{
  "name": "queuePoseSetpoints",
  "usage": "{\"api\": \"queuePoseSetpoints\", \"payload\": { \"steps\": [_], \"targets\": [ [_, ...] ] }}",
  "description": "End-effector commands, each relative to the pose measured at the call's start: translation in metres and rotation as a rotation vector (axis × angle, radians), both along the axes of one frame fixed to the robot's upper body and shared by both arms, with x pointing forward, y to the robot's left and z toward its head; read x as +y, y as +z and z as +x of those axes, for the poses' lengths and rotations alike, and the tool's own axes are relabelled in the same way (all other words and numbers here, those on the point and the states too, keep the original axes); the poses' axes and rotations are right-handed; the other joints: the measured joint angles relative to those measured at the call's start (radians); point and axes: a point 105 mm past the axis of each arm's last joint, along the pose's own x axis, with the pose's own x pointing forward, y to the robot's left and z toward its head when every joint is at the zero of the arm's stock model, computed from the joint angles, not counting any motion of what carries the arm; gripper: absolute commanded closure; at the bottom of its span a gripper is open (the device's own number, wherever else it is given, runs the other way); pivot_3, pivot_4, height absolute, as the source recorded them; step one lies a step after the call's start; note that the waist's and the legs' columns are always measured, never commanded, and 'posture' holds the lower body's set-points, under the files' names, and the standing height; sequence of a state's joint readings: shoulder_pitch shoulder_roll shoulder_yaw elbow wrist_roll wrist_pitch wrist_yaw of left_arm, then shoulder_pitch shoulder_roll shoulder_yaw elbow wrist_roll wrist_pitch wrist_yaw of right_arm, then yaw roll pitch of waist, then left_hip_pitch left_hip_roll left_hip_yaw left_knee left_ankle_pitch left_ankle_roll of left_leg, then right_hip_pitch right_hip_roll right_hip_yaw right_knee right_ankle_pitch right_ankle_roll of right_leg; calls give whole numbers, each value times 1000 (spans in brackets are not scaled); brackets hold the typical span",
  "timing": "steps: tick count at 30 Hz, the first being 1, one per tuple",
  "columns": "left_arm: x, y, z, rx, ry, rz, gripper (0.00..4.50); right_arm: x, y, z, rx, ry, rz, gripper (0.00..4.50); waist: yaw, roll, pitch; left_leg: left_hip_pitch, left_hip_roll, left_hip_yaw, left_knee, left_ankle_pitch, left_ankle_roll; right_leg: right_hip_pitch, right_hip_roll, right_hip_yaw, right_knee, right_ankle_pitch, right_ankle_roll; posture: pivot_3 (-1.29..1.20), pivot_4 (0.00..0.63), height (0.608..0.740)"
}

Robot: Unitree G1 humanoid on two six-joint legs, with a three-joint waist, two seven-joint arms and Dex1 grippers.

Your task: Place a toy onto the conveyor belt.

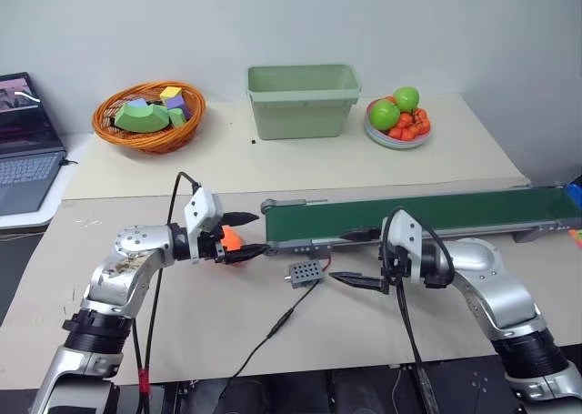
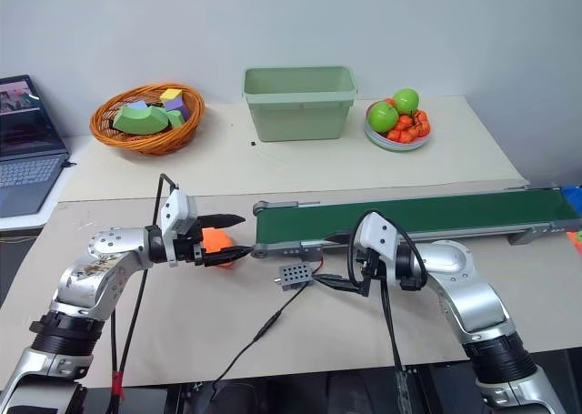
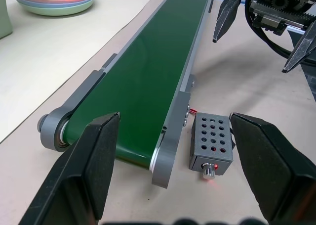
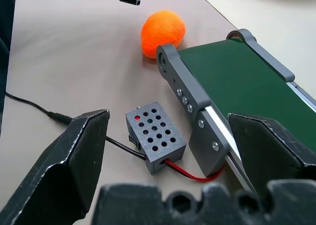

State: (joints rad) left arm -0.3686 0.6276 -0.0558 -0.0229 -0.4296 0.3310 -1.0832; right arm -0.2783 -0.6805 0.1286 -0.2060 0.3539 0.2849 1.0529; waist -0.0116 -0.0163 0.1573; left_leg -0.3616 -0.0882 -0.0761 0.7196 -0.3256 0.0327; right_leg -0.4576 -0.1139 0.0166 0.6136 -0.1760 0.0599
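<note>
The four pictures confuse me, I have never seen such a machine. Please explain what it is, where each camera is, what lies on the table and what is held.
It is a two-armed robot. Two pictures come from its head, two from its wrists.

On the table lie a conveyor belt, a small grey box with wires, a basket of blocks, a green tub and a fruit bowl; a laptop is beside it.

An orange toy lies on the table beside the belt's end, by the left gripper. The right gripper hovers near the box. Both are open and hold nothing.

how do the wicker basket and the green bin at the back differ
The wicker basket is round, orange and woven; the green bin is rectangular, pale green and smooth-walled. The basket is shallow and holds coloured blocks; the bin is deeper, its contents hidden. Both stand at the back of the table.
</note>
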Motion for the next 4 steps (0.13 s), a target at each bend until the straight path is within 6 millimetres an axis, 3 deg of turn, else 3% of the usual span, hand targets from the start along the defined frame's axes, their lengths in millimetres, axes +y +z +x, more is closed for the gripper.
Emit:
{"api": "queuePoseSetpoints", "payload": {
  "steps": [1,4],
  "targets": [
    [2,11,-2,-40,-4,-15,730,0,10,1,-48,10,13,0,0,0,0,0,0,0,0,0,0,0,0,0,0,0,0,0,150,728],
    [0,12,-4,-33,-10,-37,730,0,10,0,-45,13,13,0,0,0,0,0,0,0,0,0,0,0,0,0,0,0,0,0,150,728]
  ]
}}
